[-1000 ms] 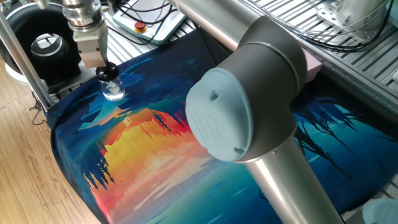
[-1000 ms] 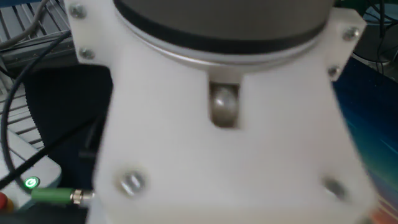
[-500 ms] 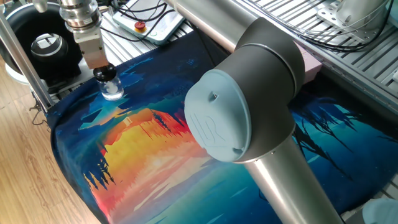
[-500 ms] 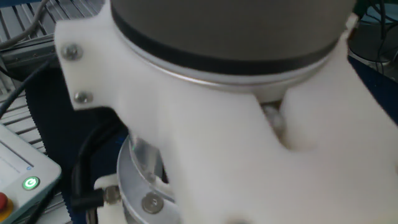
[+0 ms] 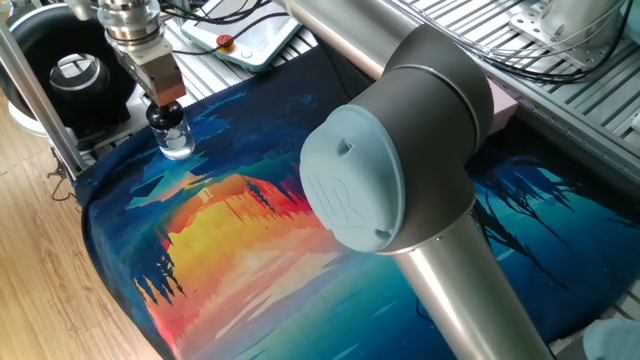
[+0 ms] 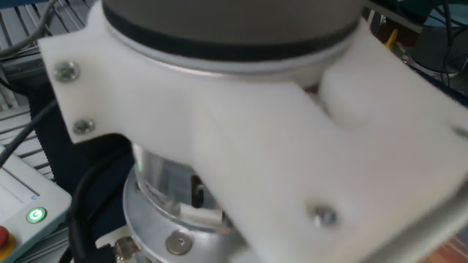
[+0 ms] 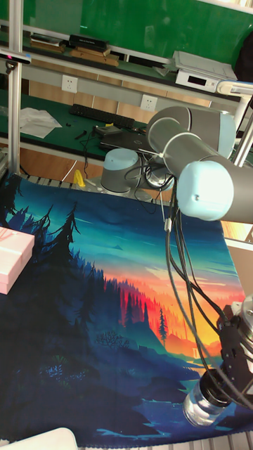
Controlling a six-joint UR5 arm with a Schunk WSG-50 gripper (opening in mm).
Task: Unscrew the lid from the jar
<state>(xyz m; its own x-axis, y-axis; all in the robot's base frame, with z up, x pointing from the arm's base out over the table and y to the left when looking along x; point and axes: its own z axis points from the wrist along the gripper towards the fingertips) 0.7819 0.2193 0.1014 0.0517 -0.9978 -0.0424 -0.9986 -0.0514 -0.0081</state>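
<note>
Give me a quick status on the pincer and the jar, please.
Pincer down on the lid, apparently shut on it. Jar upright on the painted mat, lid still on. Nothing in the way.

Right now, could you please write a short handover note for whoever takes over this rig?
Hand: down on the lid, apparently shut on it.
Jar: upright on the painted cloth near its corner, beside the black ring device; pink box sits at the far side.
Done: lid reached and gripped.
Left: lid is still on the jar; turn it off and lift it away.
</note>
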